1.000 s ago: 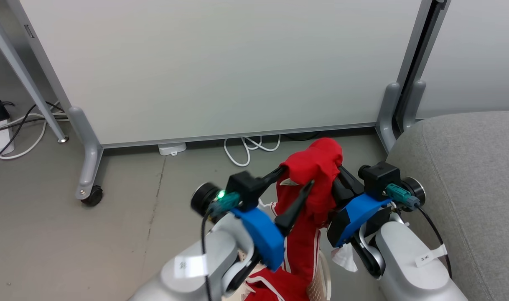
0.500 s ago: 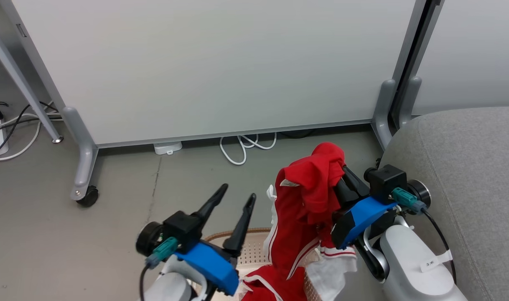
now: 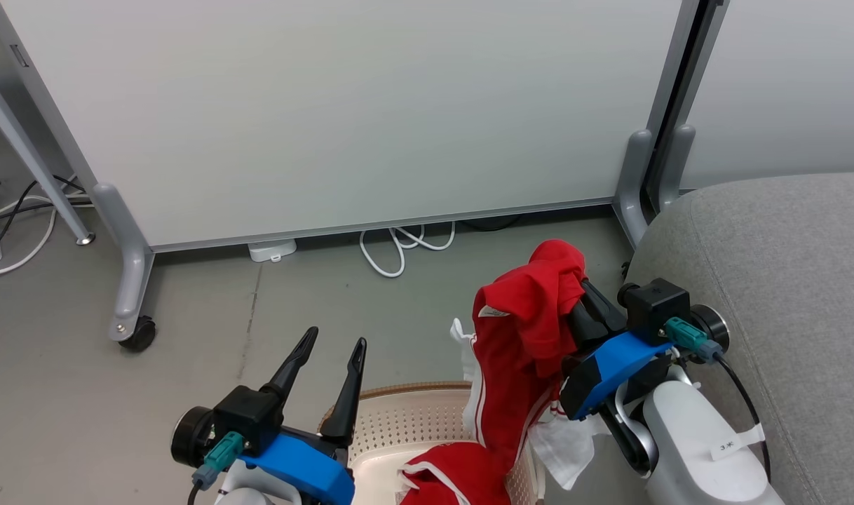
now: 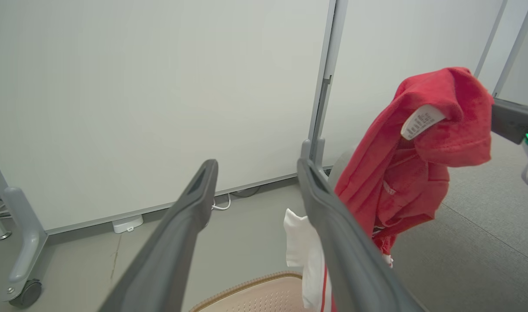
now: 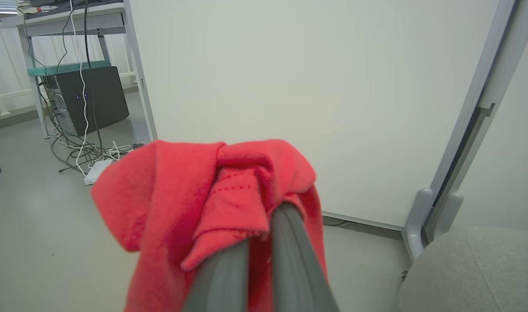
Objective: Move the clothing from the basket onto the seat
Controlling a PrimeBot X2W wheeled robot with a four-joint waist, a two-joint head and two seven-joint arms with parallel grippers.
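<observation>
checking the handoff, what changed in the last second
The left gripper, open, drew back from the red garment, down and to its left, and now hovers near the basket. The right gripper stayed shut on the garment, held up beside the sofa.

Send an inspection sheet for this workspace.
Surface: grey floor; grey seat at right.
Job's things: red garment hangs from right pincer, lower end down at the basket; second red garment lies in basket.
Clutter: nothing seen.
Pincers: left pincer open, holding nothing; right pincer shut on red garment.
Cables: white cable looped beside a white box below the partition panel.
Surroundings: partition panel on a castor; computer case under a desk.
</observation>
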